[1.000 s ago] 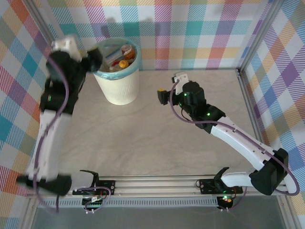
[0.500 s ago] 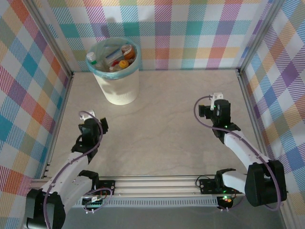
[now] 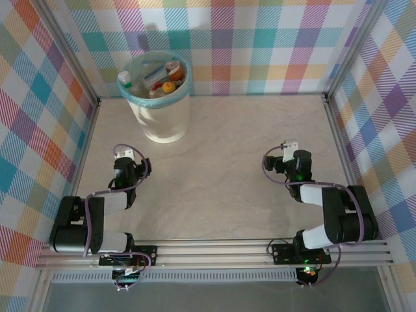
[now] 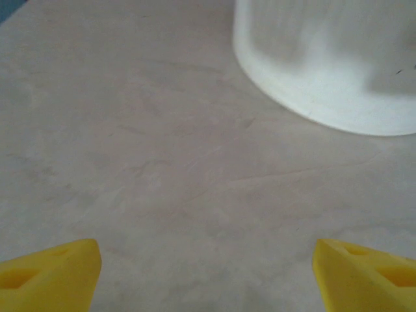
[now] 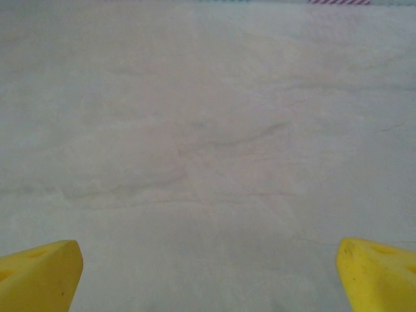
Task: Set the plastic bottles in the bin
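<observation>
The bottles (image 3: 160,78) lie in the bin (image 3: 162,123), upper left. Lower down, left gripper (image 4: 207,276) and right gripper (image 5: 208,276) gape wide, empty, over the table (image 3: 214,175).

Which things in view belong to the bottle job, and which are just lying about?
Job:
- plastic bottles, piled inside the bin
- bin, standing at the table's far left

Not the job:
- table
- checked walls
- metal rail at the near edge

Arms folded low, left gripper (image 4: 207,260) agape, right gripper (image 5: 208,260) agape (empty)
</observation>
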{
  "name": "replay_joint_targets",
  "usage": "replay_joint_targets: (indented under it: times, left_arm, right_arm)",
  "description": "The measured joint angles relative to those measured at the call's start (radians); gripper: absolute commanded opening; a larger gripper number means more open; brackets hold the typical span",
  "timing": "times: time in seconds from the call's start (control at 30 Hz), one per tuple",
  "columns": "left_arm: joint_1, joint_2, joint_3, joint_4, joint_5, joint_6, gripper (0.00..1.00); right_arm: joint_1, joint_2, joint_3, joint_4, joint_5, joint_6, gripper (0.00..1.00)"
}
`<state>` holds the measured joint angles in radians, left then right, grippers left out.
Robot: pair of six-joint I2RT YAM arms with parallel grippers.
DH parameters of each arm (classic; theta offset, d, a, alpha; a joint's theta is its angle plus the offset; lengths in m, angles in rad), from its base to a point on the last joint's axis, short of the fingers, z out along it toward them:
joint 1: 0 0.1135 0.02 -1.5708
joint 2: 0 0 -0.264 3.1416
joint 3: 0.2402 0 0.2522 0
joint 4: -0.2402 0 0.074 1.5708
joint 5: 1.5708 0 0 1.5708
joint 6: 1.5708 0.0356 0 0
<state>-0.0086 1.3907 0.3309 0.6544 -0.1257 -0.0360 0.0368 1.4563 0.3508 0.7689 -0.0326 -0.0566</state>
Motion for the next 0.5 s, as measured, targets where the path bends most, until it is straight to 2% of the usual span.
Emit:
replay_joint_targets:
  times: [0.1, 0.2, 0.23, 0.27, 0.5]
  left_arm:
    - [0.025, 0.071, 0.006, 0.091, 0.095, 0.001, 0.85]
    - [0.024, 0.116, 0.009, 0.137, 0.149, 0.008, 0.88]
    - [0.019, 0.129, 0.016, 0.138, 0.149, 0.01, 0.91]
    - [0.011, 0.144, 0.03, 0.134, 0.143, 0.015, 0.99]
    - [-0.054, 0.172, 0.089, 0.126, 0.084, 0.049, 1.0]
  right_arm:
    - [-0.074, 0.068, -0.077, 0.161, -0.05, 0.035, 1.0]
    - [-0.092, 0.074, -0.071, 0.135, -0.05, 0.07, 1.0]
    - [-0.085, 0.075, -0.042, 0.115, -0.037, 0.076, 1.0]
    - [-0.077, 0.075, -0.018, 0.106, -0.023, 0.077, 1.0]
    - [-0.048, 0.075, 0.046, 0.093, 0.014, 0.079, 1.0]
